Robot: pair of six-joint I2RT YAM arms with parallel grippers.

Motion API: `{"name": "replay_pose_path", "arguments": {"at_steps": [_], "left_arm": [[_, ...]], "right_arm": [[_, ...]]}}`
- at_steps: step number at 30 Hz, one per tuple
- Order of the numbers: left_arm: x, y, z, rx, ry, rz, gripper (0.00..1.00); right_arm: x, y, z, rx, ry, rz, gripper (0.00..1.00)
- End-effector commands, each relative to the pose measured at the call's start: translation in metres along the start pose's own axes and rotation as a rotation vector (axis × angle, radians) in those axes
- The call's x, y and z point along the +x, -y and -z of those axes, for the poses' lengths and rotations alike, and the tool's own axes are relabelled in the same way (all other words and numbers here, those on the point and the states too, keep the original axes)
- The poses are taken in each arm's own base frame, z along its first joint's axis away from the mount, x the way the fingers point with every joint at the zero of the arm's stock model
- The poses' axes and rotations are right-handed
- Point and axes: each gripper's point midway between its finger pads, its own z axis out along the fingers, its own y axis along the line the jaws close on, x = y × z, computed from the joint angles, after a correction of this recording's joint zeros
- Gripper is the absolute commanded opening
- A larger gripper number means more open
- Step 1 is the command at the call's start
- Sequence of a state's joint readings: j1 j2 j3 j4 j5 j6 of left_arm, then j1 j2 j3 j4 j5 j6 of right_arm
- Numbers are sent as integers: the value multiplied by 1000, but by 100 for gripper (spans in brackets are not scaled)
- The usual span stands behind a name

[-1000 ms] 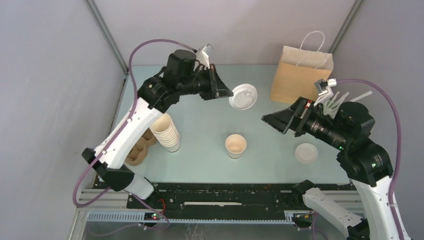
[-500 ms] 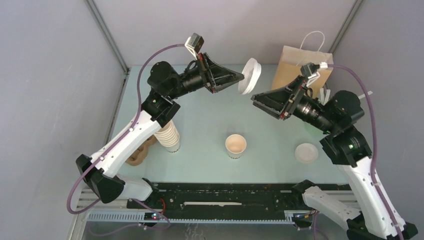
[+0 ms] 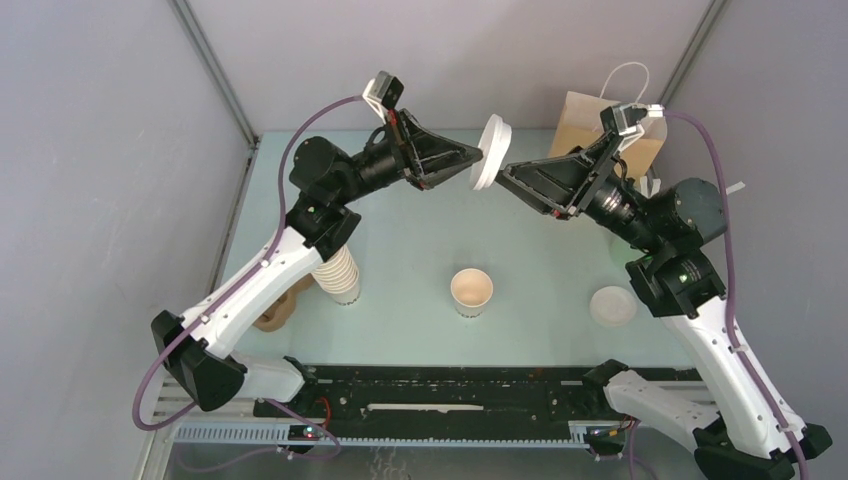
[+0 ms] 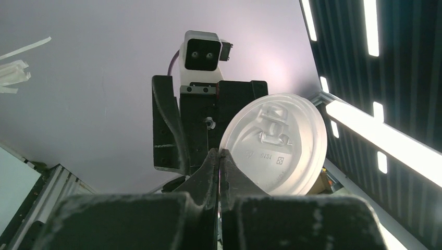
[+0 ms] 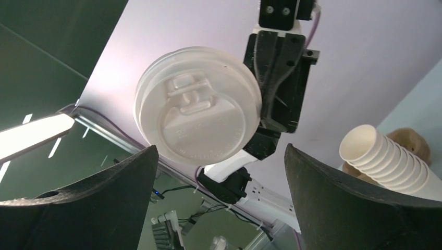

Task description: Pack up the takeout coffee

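We count one paper cup, lidless and upright on the table. There are two white lids. The raised lid hangs above and behind the cup, its rim pinched in the closed left gripper. The loose lid lies flat to the cup's right. The right gripper, jaws spread wide and empty, faces the raised lid. One stack of nested cups stands left of the cup, and one paper bag behind and right of it.
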State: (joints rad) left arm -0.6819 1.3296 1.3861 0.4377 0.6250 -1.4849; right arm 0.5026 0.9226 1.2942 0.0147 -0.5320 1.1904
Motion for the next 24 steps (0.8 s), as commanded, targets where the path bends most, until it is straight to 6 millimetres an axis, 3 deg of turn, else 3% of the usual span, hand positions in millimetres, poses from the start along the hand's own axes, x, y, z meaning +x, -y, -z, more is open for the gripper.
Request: {"name": "replay_pose_path", "arguments": {"at_steps": [1,7,24], "left_arm": [[2,16,4,53,-12,-11,0],[3,7,2,39,-18,2,0],[4,-6,-1,13,-44,11,0]], "right_arm": [[-7,-26,-2,-96,54,98,100],[-7,-31,-6,-131,49,107,100],[-9,-19,-14,-101,56,79,100]]}}
